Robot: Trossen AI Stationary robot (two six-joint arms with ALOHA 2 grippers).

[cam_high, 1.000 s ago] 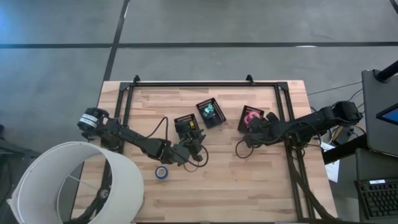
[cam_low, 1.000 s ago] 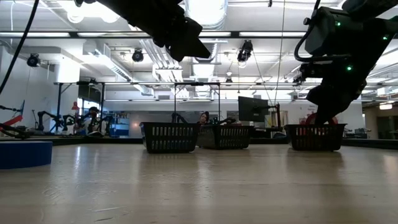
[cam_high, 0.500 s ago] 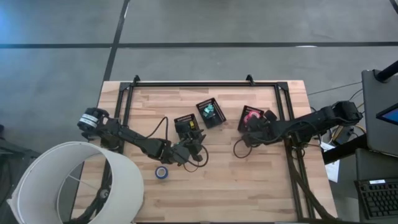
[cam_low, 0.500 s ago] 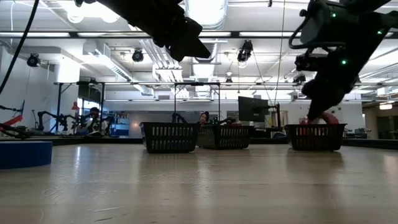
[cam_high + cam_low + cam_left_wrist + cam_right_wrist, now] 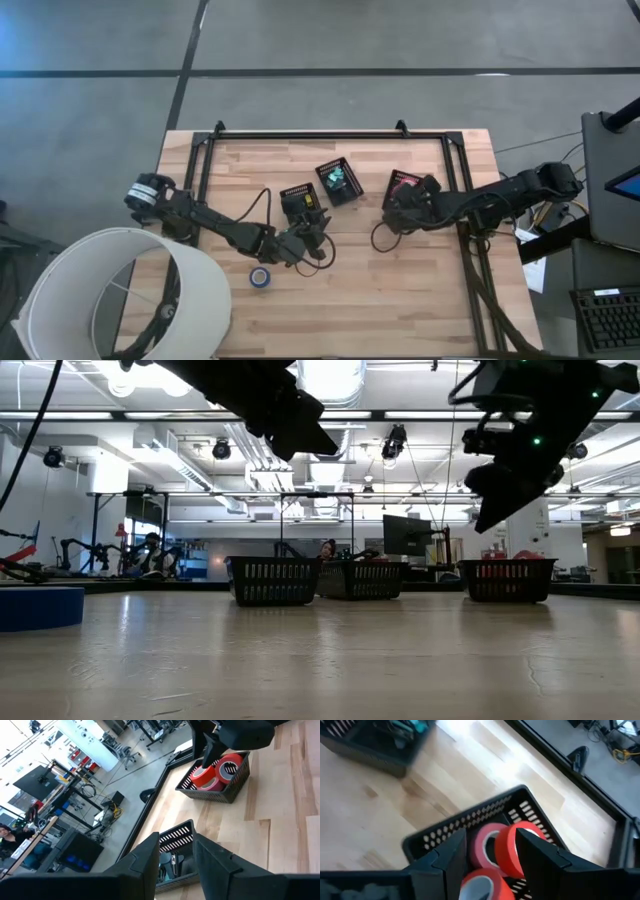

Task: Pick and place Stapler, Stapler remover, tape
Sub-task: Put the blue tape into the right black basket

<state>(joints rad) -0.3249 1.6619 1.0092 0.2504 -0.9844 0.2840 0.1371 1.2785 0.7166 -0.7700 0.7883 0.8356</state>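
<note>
Tape rolls (image 5: 512,851) in bin (image 5: 445,836), under open right claw (image 5: 490,852).

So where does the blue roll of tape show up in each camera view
High view: the blue tape lies on the table's near-left part, just below the left gripper.
Low view: blue tape at the far left edge, flat on the table.
Left wrist view: not in it.
Right wrist view: not in it.
Shared landmark: the bin of red tape.
</note>
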